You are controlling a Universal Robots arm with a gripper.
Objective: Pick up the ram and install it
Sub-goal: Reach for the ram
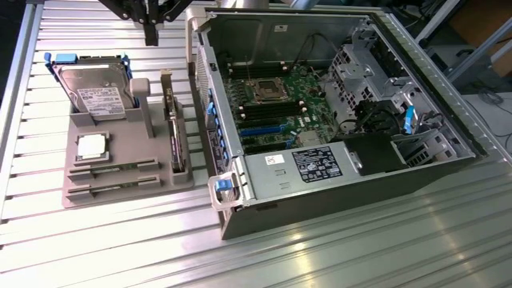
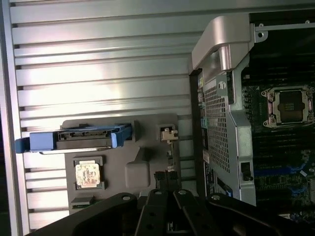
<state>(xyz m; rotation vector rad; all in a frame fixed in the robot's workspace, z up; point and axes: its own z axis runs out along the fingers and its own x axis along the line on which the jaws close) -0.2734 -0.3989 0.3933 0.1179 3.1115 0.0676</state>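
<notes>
The slatted metal table takes up most of the exterior view. The open computer case lies on it, across the centre and right of the frame. Inside the case, the green motherboard sits in the middle with an empty square socket. The power supply lies along the near wall, and a metal drive cage stands at the upper right.

The grey tray lies just beside the case at the exterior view's left. It holds:
- The hard drive, in a blue frame, stands tilted in the tray's upper-left pocket.
- The card stands on edge in a slot along the tray's right side, nearest the case.
- The silver processor lies flat in a square recess below the drive.
- Two long slots run across the tray's lower edge.

A thin strip in the upper slot looks to be the ram, though it is too faint to be sure.

The gripper hangs at the upper left of the frame. It is above the table beyond the tray, well apart from the slots. Its fingers are fully closed together and grasp nothing.
</notes>
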